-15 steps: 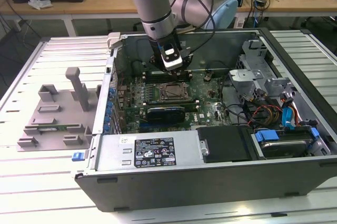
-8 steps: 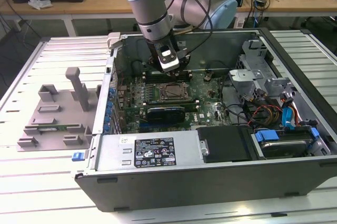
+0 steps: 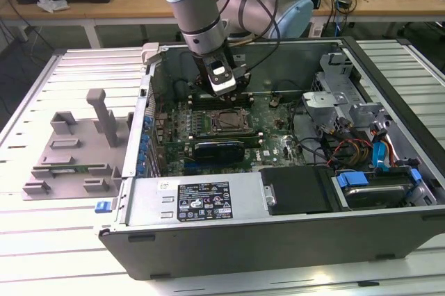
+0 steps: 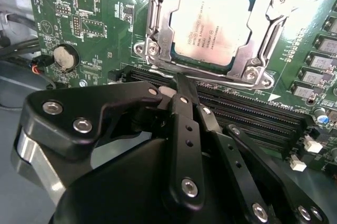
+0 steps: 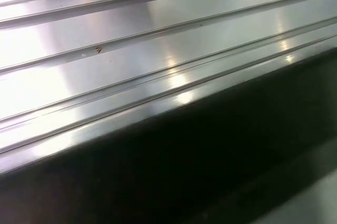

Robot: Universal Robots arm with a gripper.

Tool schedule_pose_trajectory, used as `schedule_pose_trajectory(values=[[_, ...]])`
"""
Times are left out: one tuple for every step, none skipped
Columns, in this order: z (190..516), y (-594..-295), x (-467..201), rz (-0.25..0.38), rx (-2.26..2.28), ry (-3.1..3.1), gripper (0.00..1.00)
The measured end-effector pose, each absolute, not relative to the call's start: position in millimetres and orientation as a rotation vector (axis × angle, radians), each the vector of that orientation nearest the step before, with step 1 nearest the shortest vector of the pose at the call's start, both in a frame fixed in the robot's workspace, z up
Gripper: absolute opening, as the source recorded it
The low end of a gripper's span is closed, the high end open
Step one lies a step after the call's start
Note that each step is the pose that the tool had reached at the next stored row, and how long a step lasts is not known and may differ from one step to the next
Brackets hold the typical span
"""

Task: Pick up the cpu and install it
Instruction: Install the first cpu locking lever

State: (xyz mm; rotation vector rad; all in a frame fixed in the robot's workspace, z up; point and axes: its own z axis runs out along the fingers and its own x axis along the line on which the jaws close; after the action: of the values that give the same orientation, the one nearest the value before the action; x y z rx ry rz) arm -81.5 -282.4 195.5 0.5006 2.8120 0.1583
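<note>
One cpu; one computer case; one grey fixture tray; one coin battery.

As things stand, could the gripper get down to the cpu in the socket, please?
Probably yes: the gripper hangs beside the cpu, whose metal top lies bare in the open socket frame.

A ribbed metal tabletop of pale aluminium slats spans the foreground — light glints along its grooves in the first wrist view. Behind it runs a wooden bench with white legs, littered with cables and small devices.
</note>
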Motion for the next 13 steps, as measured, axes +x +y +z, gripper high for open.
schedule_pose_trajectory(values=[[194.7, -282.3, -81.5, 0.151, 0.5, 2.811, 0.11], [194.3, -282.3, -81.4, 0.147, 0.499, 2.811, 0.11], [193.9, -282.3, -81.4, 0.144, 0.498, 2.81, 0.11], [193.7, -282.5, -81.4, 0.138, 0.497, 2.81, 0.11], [193.5, -282.4, -81.4, 0.136, 0.497, 2.81, 0.11], [193.4, -282.4, -81.4, 0.134, 0.496, 2.81, 0.11], [193.3, -282.4, -81.5, 0.134, 0.496, 2.81, 0.11], [193.3, -282.4, -81.4, 0.134, 0.497, 2.81, 0.11], [193.2, -282.4, -81.4, 0.134, 0.497, 2.81, 0.11], [193.3, -282.4, -81.4, 0.134, 0.497, 2.81, 0.11], [193.4, -282.4, -81.4, 0.134, 0.497, 2.81, 0.11], [194.7, -282.2, -81.3, 0.135, 0.497, 2.809, 0.11], [197.5, -282.4, -81.4, 0.134, 0.497, 2.81, 0.11]])
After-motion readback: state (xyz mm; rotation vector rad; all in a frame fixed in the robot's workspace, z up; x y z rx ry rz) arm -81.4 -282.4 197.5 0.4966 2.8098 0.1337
